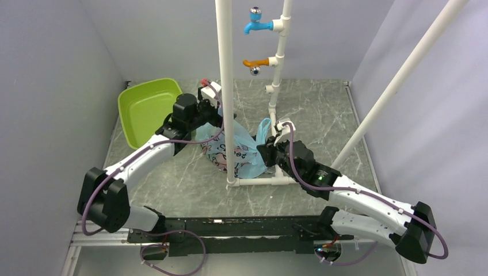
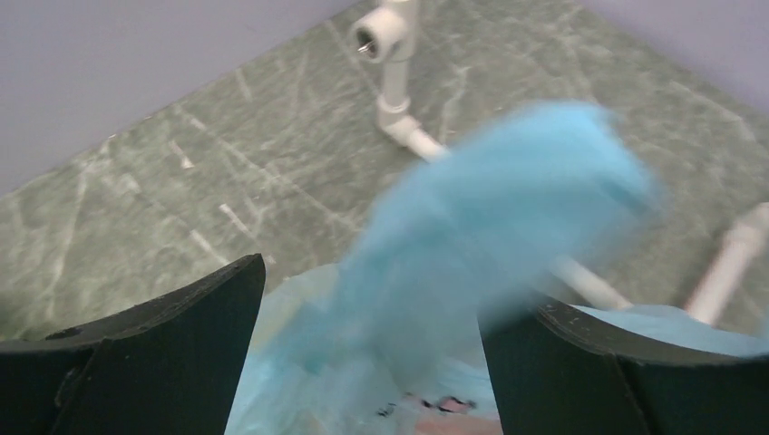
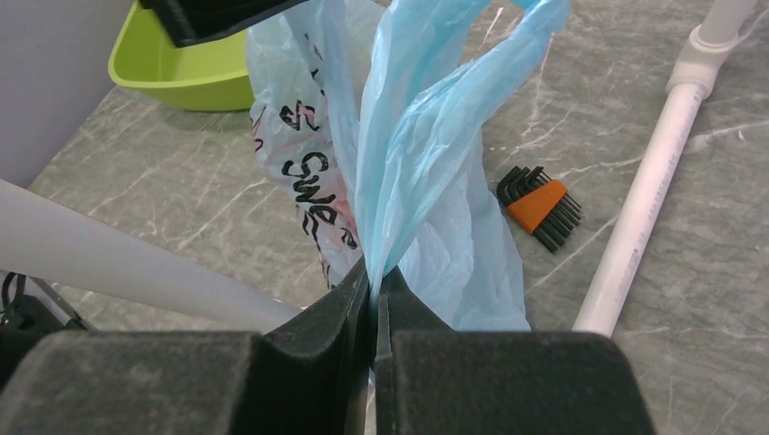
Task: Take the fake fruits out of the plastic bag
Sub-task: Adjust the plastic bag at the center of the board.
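Near right, the right gripper [image 3: 374, 283] is pinched shut on a fold of the plastic bag [image 1: 236, 152], which sits mid-table against the white pipe frame [image 1: 225, 86]. Beyond, the left gripper [image 2: 372, 308] hangs wide open over the bag, holding nothing. The bag seems mid-opening and no fruits show. Next, the left jaws likely need the mouth's other side. The table [image 1: 322, 115] is grey marble, with 1 green tray [image 1: 144, 106] far left and lilac walls [image 1: 57, 57].

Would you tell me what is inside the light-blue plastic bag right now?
Nothing inside the plastic bag shows: its printed, crinkled film covers any contents, and no fruit is visible in any view.
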Tool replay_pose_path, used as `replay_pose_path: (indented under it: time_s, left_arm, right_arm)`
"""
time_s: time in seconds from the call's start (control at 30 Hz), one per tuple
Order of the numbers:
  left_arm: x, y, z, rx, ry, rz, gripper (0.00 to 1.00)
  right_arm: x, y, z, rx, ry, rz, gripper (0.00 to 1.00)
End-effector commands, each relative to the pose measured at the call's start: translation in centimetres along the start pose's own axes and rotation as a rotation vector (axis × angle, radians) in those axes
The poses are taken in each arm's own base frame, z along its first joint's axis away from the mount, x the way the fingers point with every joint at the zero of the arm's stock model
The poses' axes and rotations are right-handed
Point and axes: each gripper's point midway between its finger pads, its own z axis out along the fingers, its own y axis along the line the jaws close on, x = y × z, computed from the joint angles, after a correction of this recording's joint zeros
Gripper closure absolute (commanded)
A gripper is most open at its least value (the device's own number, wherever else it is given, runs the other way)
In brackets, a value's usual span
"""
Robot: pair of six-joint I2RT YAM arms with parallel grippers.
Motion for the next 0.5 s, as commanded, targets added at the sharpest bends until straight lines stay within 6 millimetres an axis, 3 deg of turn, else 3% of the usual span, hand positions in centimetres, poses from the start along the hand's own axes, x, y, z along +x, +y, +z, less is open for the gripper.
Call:
replay_pose_path:
  time_s: [0.0,0.07,0.17,0.2,0.33,0.47]
  left_arm:
    - [-2.1,2.4,1.3,-0.089,-0.067,0.081,0.24]
    - [-2.1,2.4,1.3,-0.074,-0.006,0.086,0.48]
    - [-3.0,4.9,-0.3,-0.214,0.054,0.056,0.91]
    - [-3.4,5.8,-1.2,-0.254,0.044,0.04,1.0]
    - [-4.9,7.8,-4.0,-0.324,-0.083,-0.018,1.0]
    - [-5.0,8.0,-4.7,-0.297,-0.101,-0.05,1.0]
  right_arm:
    - [-2.4,0.8,-1.1,-0.035,-0.064,0.031,0.92]
    - [-0.6,0.1,-1.4,-0.015,-0.017,0.028,0.92]
    - [1.6,-0.7,-1.9,-0.002,0.026,0.053,0.91]
    - [2.5,-1.0,-2.0,0.004,0.043,0.064,0.91]
    - [5.7,-1.7,-2.4,0.016,0.114,0.105,0.92]
    - [7.2,-1.9,-2.4,0.027,0.151,0.138,0.93]
